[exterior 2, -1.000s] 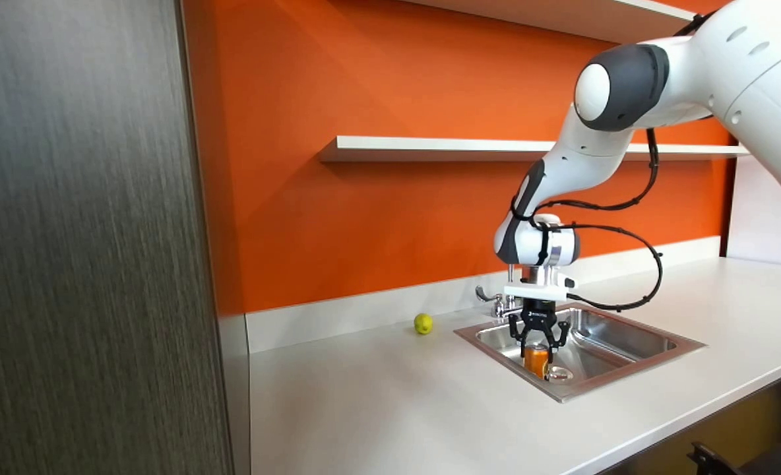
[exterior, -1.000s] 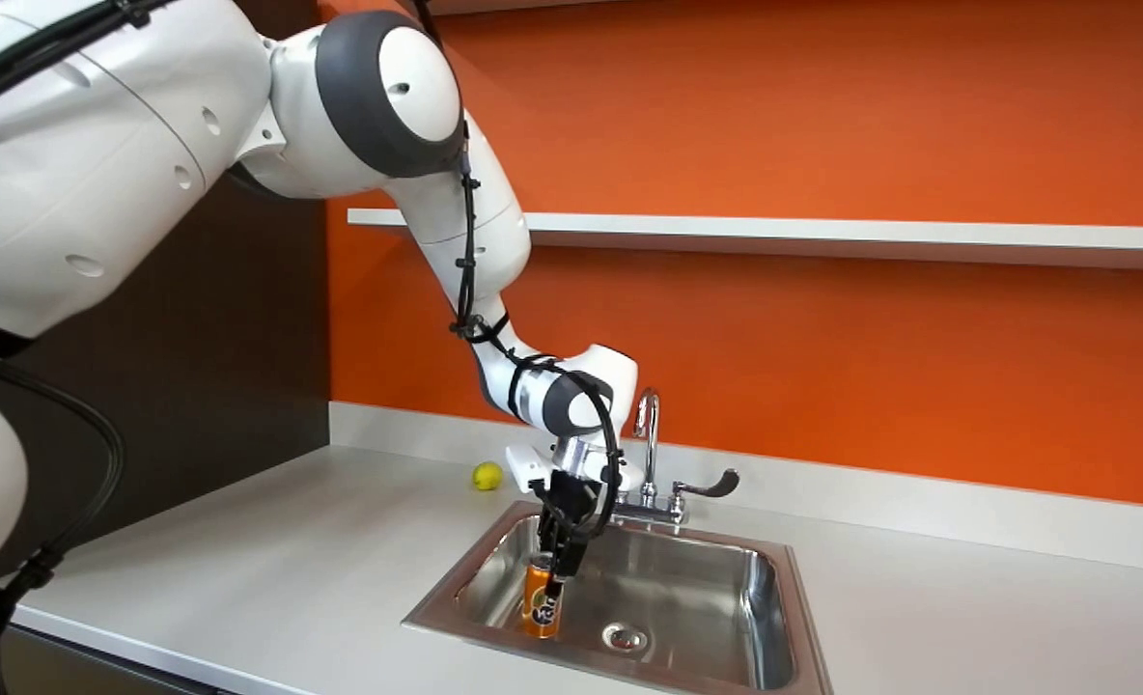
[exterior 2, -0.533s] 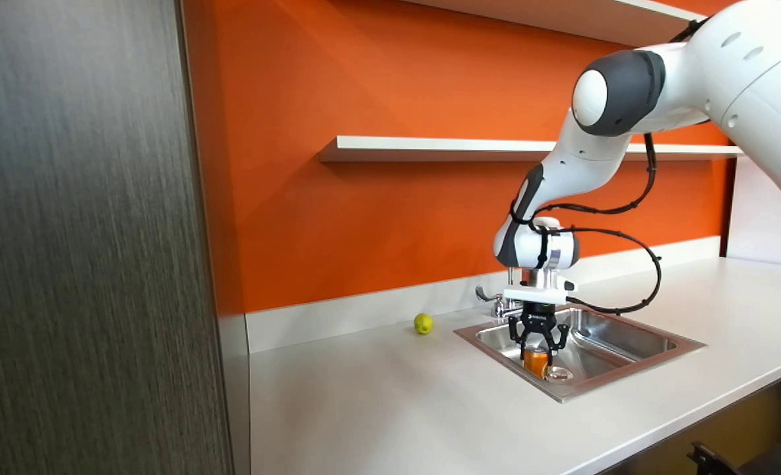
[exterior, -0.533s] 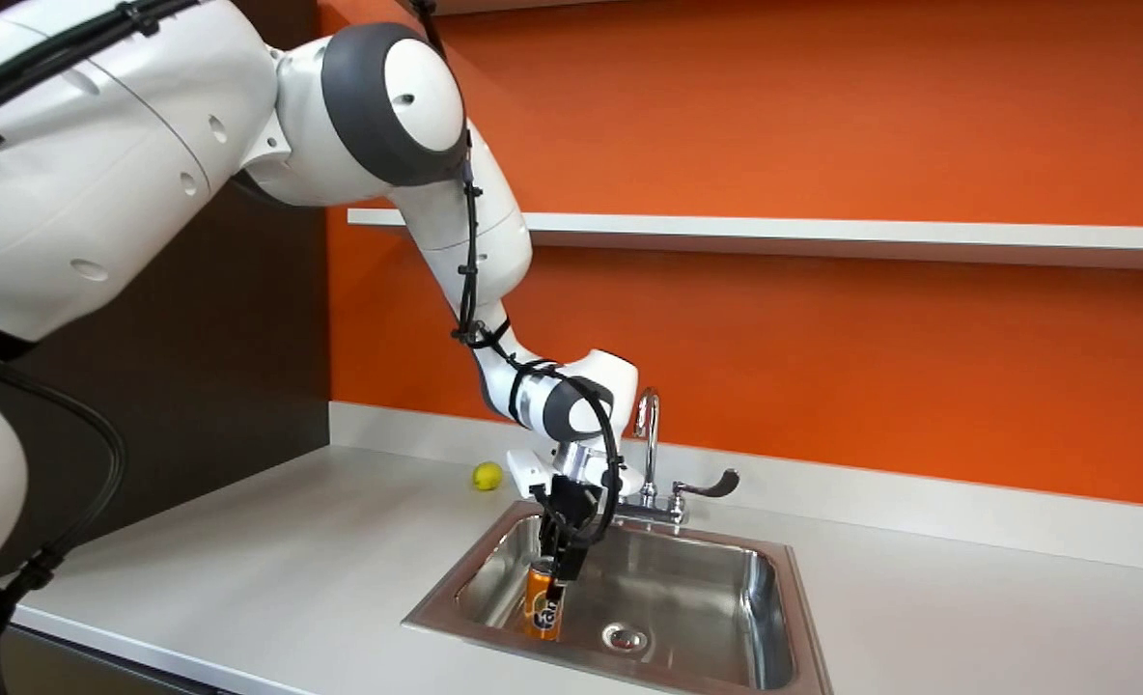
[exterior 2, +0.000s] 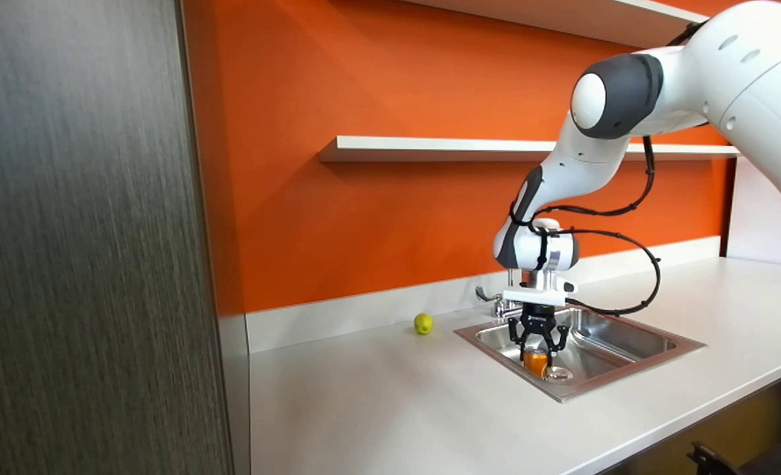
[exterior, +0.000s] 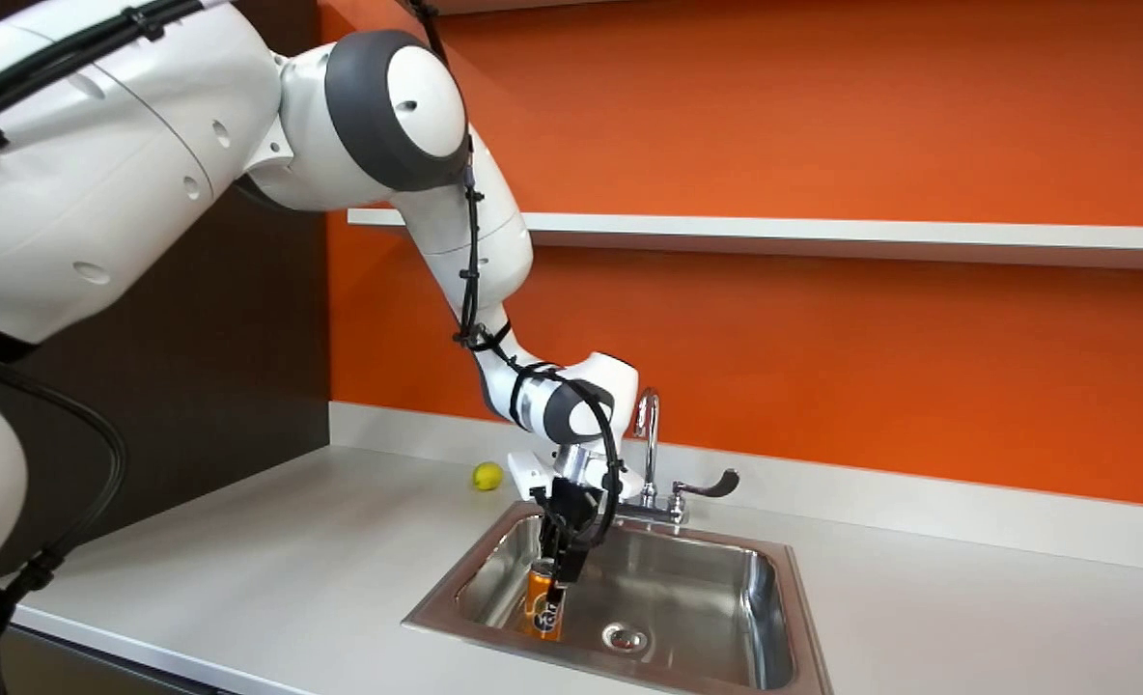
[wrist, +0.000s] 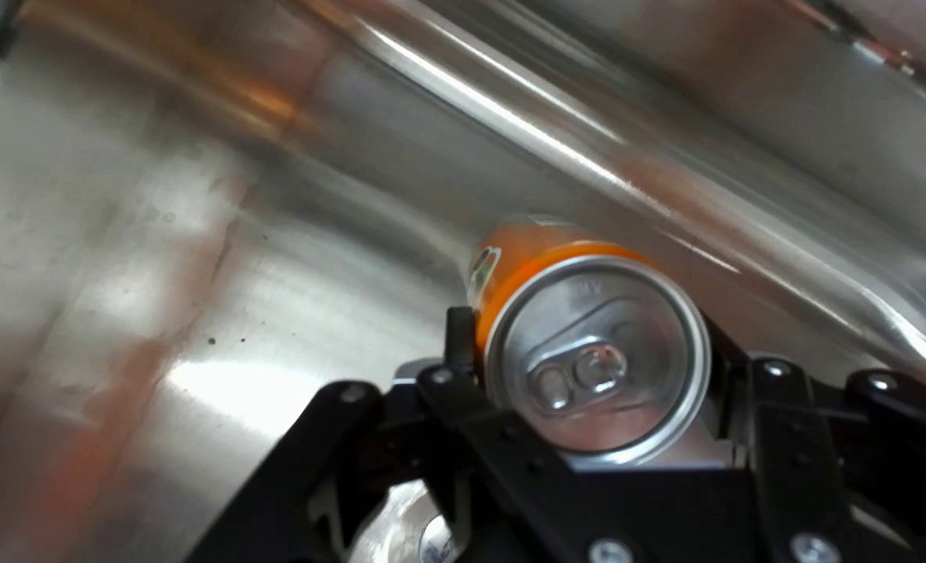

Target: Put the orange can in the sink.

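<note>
In an exterior view, to the left of the claw [exterior 2: 536, 359], a yellow ball [exterior 2: 423, 323] lies on the surface [exterior 2: 364, 402]. Closer, on the same side, stands the faucet [exterior 2: 498, 305]. The claw holds the orange can [exterior 2: 535, 365] upright between its fingers [wrist: 461, 338], inside the sink [exterior 2: 634, 367]. At the claw's right is the drain [exterior 2: 561, 374].

Runs open over the sink [exterior: 673, 569] away from the orange can [exterior: 539, 610], but meets the faucet [exterior: 651, 456] at the back.
</note>
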### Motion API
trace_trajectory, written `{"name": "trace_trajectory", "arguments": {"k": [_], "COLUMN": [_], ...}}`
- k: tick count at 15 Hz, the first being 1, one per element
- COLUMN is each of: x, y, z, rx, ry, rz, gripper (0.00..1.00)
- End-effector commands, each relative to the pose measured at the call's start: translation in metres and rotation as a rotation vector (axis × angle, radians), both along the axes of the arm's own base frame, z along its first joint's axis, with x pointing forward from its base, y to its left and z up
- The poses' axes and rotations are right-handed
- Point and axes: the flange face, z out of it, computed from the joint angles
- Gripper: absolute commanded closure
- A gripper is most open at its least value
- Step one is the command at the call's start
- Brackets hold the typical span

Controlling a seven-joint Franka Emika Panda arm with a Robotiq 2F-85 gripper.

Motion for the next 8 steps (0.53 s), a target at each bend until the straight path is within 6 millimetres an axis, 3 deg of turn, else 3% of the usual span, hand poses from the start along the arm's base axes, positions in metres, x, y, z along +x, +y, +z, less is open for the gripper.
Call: {"name": "trace_trajectory", "arguments": {"k": [1,4,8], "x": [0.006,0.005,0.002], "y": [-0.004,-0.004,-0.004], "z": [0.003,0.009,0.023], "rx": [0.018,0.019,0.017], "ry": [-0.011,-0.019,-0.030], "rz": [-0.034,-0.043,-0.056], "gripper": [0.12,0.01,0.00]}}
